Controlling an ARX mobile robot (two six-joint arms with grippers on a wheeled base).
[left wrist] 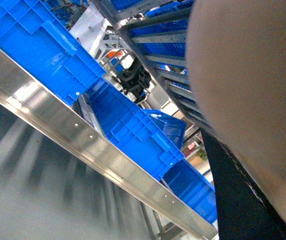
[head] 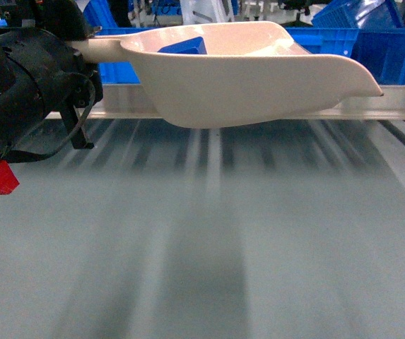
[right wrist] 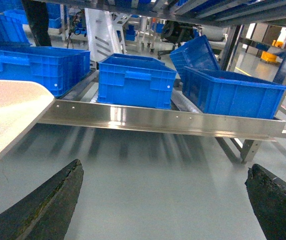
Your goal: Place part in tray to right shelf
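The cream tray (head: 259, 78) hangs level above the grey floor, and my left gripper (head: 80, 51) is shut on its handle at the left of the head view. The blue part (head: 184, 46) lies inside the tray near the handle end, only its top showing over the rim. In the left wrist view the tray's underside (left wrist: 247, 80) fills the right side beside one black finger (left wrist: 235, 200). My right gripper (right wrist: 162, 200) is open over bare floor with nothing between its fingers, and the tray's lip (right wrist: 8, 115) is at its left. The right shelf's steel front rail (right wrist: 157, 121) runs just beyond.
Blue crates (right wrist: 135, 80) stand in a row on the shelf behind the rail, one of them tilted (right wrist: 195, 52). They also show behind the tray (head: 393, 49). The grey floor (head: 202, 254) stretches from the rail toward me. A shelf leg (right wrist: 247, 147) stands at the right.
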